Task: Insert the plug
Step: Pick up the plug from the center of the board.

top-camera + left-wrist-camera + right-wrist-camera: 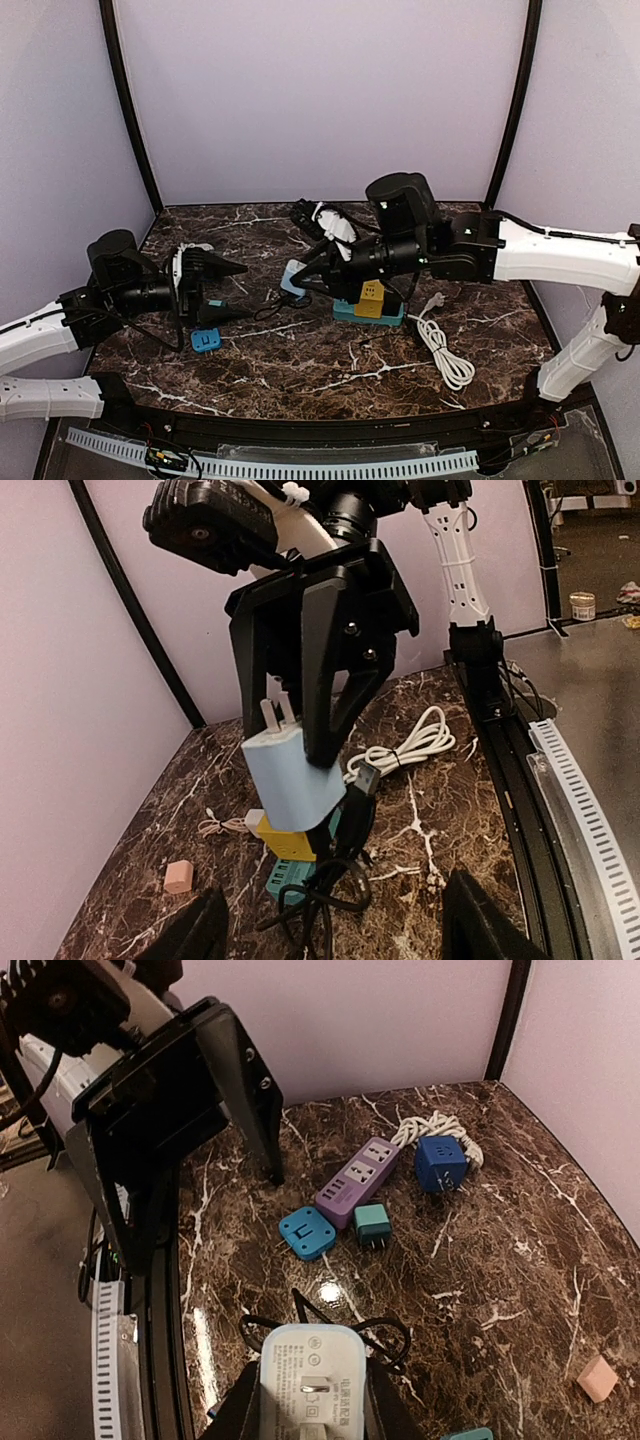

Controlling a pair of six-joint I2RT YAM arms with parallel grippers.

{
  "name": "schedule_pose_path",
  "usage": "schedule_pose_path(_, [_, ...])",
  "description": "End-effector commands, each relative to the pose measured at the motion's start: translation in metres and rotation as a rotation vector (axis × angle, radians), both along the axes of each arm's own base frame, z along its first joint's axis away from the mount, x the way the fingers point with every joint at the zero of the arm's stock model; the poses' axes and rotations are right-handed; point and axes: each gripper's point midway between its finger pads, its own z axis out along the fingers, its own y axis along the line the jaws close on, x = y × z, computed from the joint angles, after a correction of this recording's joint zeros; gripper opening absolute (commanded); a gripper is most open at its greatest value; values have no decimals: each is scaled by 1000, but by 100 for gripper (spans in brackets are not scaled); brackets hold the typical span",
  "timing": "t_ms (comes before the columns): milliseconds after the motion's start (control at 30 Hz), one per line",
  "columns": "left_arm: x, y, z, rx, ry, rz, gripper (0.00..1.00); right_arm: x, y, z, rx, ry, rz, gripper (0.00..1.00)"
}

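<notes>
My right gripper (pixel 298 280) is shut on a light blue plug adapter (pixel 312 1378) and holds it above the table, with its metal prongs pointing upward. A black USB cable (pixel 375 800) hangs from the adapter down to the marble. A teal power strip (pixel 368 312) with a yellow socket cube (pixel 370 297) on it lies to the right of the adapter. A purple power strip (pixel 358 1172) lies under my left gripper (pixel 245 290), which is open, empty and facing the adapter.
On the marble near the purple strip are a blue flat plug (pixel 307 1233), a teal plug (pixel 372 1225) and a dark blue socket cube (pixel 440 1163). A coiled white cable (pixel 440 345) lies right of the teal strip. A pink block (pixel 598 1378) sits farther back.
</notes>
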Motion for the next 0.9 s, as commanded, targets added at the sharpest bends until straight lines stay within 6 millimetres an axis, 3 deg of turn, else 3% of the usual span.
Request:
schedule_pose_path(0, [-11, -5, -9, 31, 168, -66, 57, -24, 2, -23, -190, -68, 139, 0])
schedule_pose_path(133, [-10, -11, -7, 19, 229, -92, 51, -39, 21, -18, -193, -125, 193, 0])
schedule_pose_path(333, [-10, -15, -19, 38, 262, -107, 47, -50, 41, -3, -131, -182, 238, 0])
schedule_pose_path(733, [-15, -17, -20, 24, 234, -146, 34, -48, 64, 4, -96, -209, 264, 0])
schedule_pose_path(800, [-15, -17, -22, 23, 230, -143, 22, -49, 66, 6, -91, -212, 271, 0])
schedule_pose_path(833, [-15, -17, -21, 21, 226, -143, 9, -49, 67, 5, -91, -213, 272, 0])
schedule_pose_path(867, [-15, -16, -21, 20, 224, -141, 5, -48, 68, 5, -91, -213, 271, 0])
